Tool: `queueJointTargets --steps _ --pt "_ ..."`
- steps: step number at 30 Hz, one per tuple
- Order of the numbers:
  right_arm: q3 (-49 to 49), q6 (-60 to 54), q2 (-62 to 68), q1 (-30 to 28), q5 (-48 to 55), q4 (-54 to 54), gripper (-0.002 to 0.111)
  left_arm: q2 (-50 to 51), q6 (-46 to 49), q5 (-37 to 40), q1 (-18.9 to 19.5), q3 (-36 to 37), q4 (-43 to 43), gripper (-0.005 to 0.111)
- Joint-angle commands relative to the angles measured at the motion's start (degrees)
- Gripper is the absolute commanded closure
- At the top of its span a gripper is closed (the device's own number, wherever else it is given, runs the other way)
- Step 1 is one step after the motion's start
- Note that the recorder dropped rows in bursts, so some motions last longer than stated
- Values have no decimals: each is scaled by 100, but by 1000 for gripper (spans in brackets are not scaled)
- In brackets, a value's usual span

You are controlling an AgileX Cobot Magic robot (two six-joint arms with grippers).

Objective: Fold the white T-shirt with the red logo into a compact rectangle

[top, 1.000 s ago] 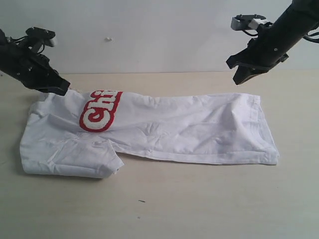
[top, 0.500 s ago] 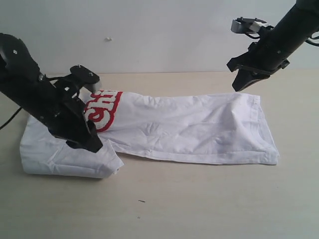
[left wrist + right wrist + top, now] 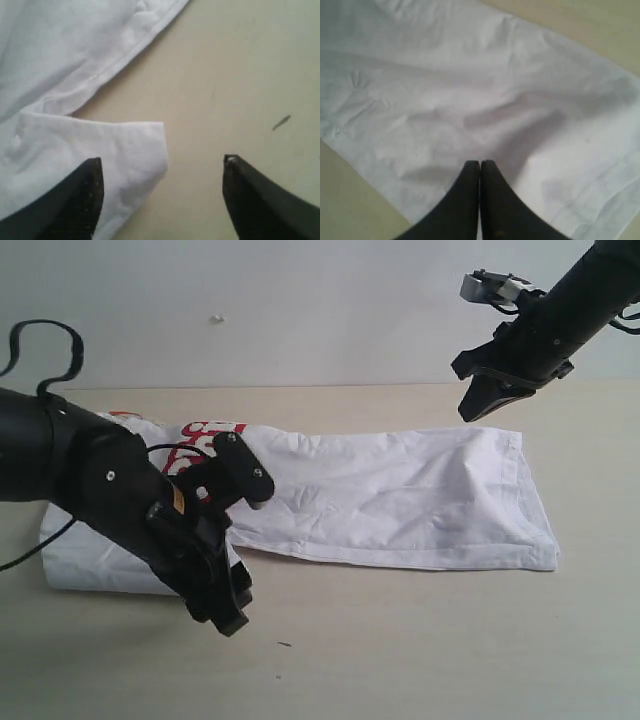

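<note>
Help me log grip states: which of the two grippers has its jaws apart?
The left gripper, low over a folded corner of the white T-shirt, has its fingers spread wide. The right gripper, raised above the shirt, has its fingers pressed together.

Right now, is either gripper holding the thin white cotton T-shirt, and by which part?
Neither. The left gripper is open above a sleeve corner of the white T-shirt; the right gripper is shut and empty.
</note>
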Motion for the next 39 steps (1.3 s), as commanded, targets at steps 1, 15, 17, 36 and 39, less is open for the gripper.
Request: queueJointTargets --steps 1,15,17,36,39 --pt "34 -76 -60 19 15 50 105 265 -1449 -390 -119 214 1023 41" --pt "34 -113 -60 19 -61 50 105 89 -4643 203 -289 240 4342 105" --pt "34 -113 -60 19 -61 50 105 -150 -4492 203 -289 240 4351 106" --pt "34 -124 -39 19 -41 159 105 -510 -3368 347 -265 -835 5398 107" --pt "34 -168 -39 19 -17 159 105 -489 -2636 141 -179 -835 4806 107"
